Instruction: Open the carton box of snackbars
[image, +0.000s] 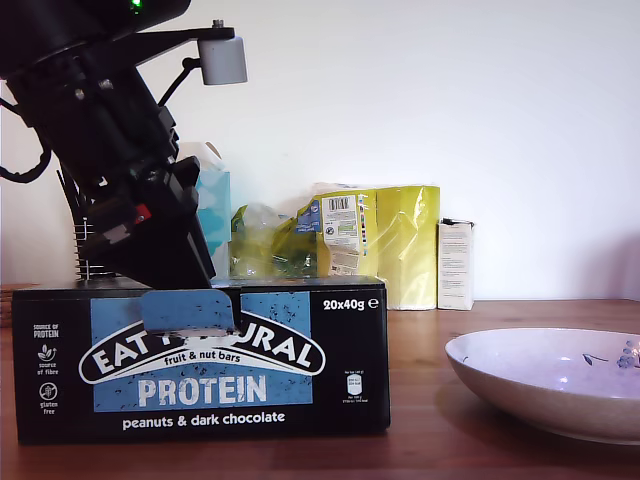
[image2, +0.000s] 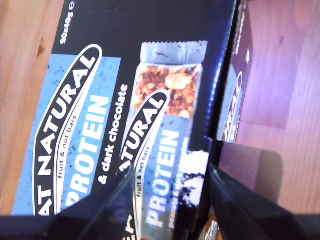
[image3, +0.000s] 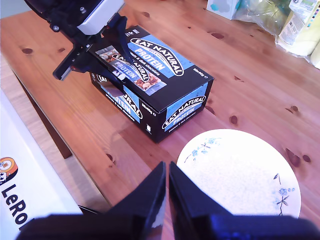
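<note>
Currently: my first gripper (image3: 117, 52) down on the lid of the carton box of snackbars (image: 200, 358), at the end toward the exterior view's left; jaws spread, one finger (image: 187, 310) draped over the blue front panel, the other on the lid. My second gripper (image3: 167, 187) held up high above the plate (image3: 240, 172), well clear of the box, fingers pressed together, holding nothing.

Surface: knotty pine table (image3: 250, 80), white wall (image: 480, 100) behind.

Box closed, lying flat, long axis running across the exterior view, blue front panel facing that camera.

Count: one box, one plate just beside it at the exterior view's right, one yellow pack (image: 385, 240), one small white carton (image: 456, 264) and crumpled green wrapping (image: 265, 245) along the wall.
</note>
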